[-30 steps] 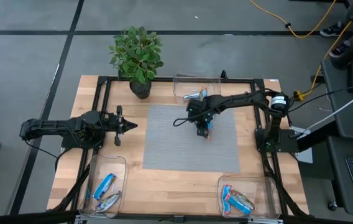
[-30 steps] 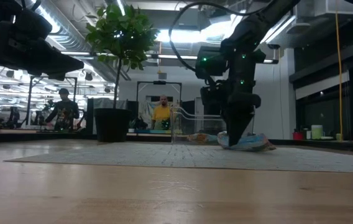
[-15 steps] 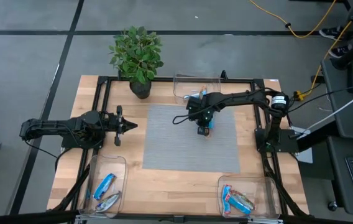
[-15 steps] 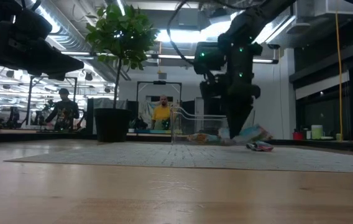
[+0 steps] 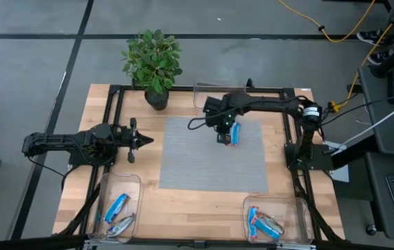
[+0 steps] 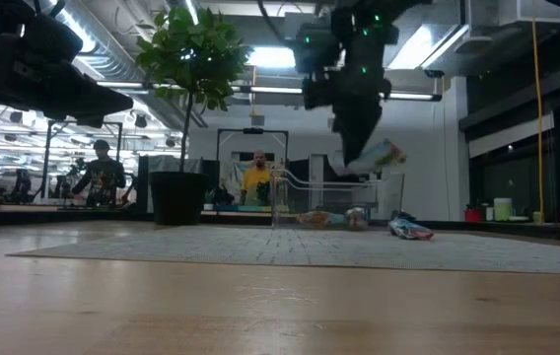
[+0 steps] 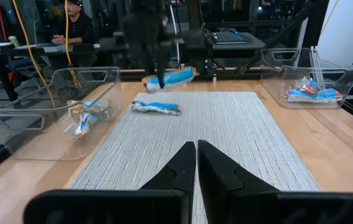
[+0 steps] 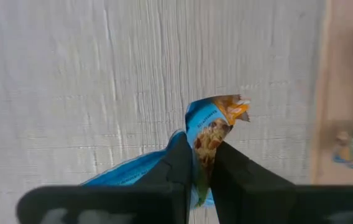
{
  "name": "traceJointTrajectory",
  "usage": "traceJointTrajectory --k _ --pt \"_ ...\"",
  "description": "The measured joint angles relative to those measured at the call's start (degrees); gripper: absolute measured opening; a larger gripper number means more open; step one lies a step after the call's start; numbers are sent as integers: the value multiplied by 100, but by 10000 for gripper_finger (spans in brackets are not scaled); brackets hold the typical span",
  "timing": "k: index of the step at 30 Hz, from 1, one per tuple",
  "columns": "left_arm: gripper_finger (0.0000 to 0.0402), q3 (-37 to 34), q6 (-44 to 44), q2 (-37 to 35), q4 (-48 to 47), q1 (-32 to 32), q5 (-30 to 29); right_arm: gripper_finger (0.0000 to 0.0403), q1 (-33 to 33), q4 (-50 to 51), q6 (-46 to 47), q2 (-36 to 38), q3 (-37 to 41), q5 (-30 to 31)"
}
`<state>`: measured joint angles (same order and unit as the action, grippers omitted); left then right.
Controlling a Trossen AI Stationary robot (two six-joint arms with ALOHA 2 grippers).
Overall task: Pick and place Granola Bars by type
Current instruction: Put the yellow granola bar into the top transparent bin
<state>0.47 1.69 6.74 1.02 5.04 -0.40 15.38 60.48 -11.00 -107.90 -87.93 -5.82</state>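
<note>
My right gripper (image 5: 223, 130) hangs over the far part of the grey mat (image 5: 204, 167), shut on a bright blue granola bar (image 5: 236, 132). The low view shows this bar (image 6: 374, 156) high above the table. A second wrapped bar (image 7: 156, 107) lies flat on the mat below, also seen in the low view (image 6: 411, 230). More bars lie in three clear bins. My left gripper (image 5: 141, 140) waits shut at the mat's left edge, fingers (image 7: 196, 163) pointing across the mat. My right gripper (image 8: 200, 142) pinches the blue bar between its two fingers (image 8: 179, 155), coming from above and pointing down. The fingers sit partway along the wrapper (image 8: 202, 146); its crimped end (image 8: 232, 109) sticks out past the fingertips. The bar is lifted clear and tilted.
A clear bin (image 5: 214, 97) with bars stands at the far edge, one at the near left (image 5: 117, 208) holds blue and silver bars, one at the near right (image 5: 273, 222) holds more. A potted plant (image 5: 153, 62) stands at the far left corner. People sit in the room behind.
My right gripper has risen and moved a little toward the far edge, and has closed further. The blue bar has come up off the mat with it and now hangs clear. The other bar has stayed lying on the mat.
</note>
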Motion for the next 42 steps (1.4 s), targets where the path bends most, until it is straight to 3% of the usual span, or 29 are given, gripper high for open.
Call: traceJointTrajectory --k 9,29,35,42 --pt "6 2 0 0 0 -1 0 36 59 981 -252 146 -1006 11" --pt "6 2 0 0 2 -2 0 41 1215 592 -267 2816 -1046 37" --pt "12 0 0 0 2 0 0 31 1496 553 -271 2903 -1046 35" --pt "8 2 0 0 2 -1 -2 45 1707 252 -460 2695 -1043 7"
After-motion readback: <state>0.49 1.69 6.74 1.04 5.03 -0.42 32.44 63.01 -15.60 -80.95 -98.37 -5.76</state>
